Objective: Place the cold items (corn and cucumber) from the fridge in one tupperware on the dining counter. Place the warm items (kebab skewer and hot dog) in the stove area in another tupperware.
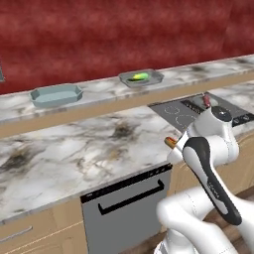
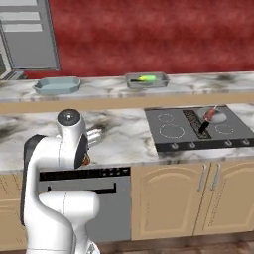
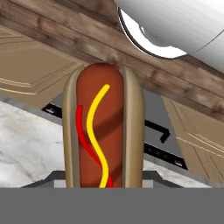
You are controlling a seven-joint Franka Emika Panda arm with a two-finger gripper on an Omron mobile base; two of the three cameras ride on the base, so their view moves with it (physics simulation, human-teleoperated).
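Pinching the brown-bunned hot dog (image 3: 103, 131), the gripper (image 3: 103, 181) next needed carrying to the far-left empty pale-blue tupperware (image 1: 56, 95).

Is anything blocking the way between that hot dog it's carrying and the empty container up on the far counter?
Nothing visible does. The hot dog is held above bare marble counter, and the empty tupperware sits beyond it on the raised ledge, with no object between.
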